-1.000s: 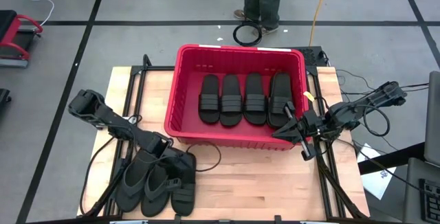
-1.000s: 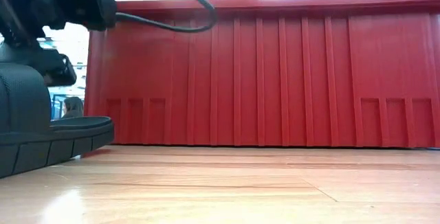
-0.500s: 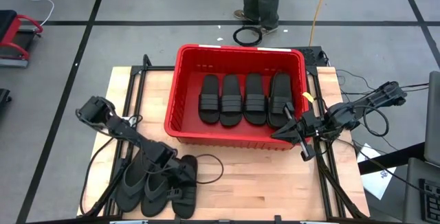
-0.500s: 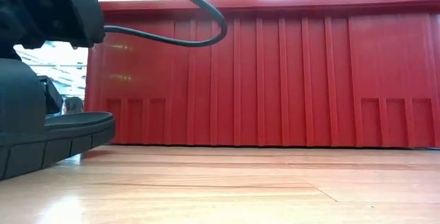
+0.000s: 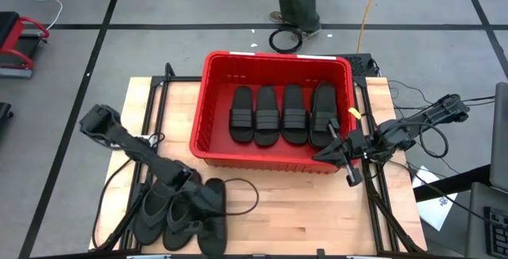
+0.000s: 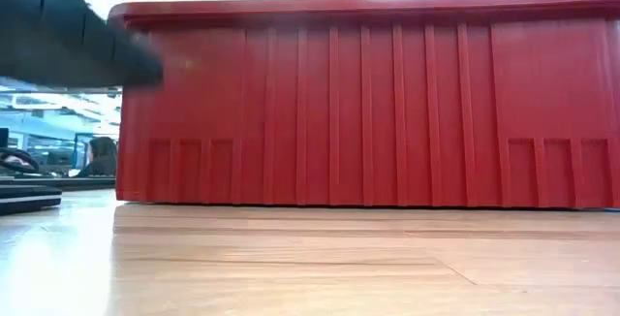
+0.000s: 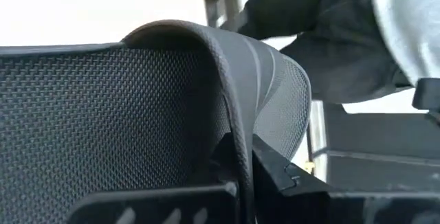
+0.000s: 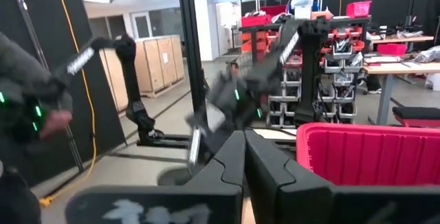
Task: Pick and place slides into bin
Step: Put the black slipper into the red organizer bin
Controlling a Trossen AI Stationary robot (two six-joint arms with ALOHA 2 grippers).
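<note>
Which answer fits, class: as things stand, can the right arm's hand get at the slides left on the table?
Probably not. The right hand sits shut beside the bin, while those slides lie at the opposite corner, under the left hand.

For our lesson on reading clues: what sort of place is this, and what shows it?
Probably a robotics lab or workshop: a wooden table on a taped concrete floor, shelving with red bins behind, and another robot arm standing nearby.

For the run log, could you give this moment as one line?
left gripper: shut on slide | right gripper: shut, beside bin | four slides in bin
</note>
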